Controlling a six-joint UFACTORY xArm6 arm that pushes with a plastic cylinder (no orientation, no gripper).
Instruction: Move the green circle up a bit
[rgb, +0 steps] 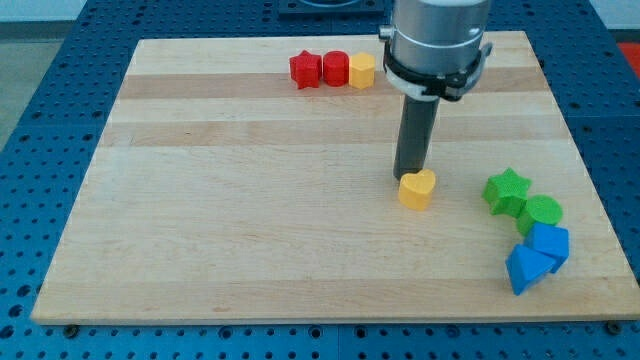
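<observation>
While my tip (408, 178) sits touching the yellow heart (417, 188) mid-surface (250, 200), the green circle (542, 212) waits near the right edge, wedged btwn the green star (506, 190) & 2 blue blocks (538, 257). No jaws on this rig. Risk: approaching from below likely shoves the blue ones, or the circle carries the star along.

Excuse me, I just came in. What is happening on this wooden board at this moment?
A robot arm pushes small blocks about with a rod. My tip stands just above the yellow heart, near the board's middle. The green circle, which should go up a bit, lies untouched at the view's right, between the green star and two blue blocks. Two red blocks and a yellow block sit at the top.
</observation>
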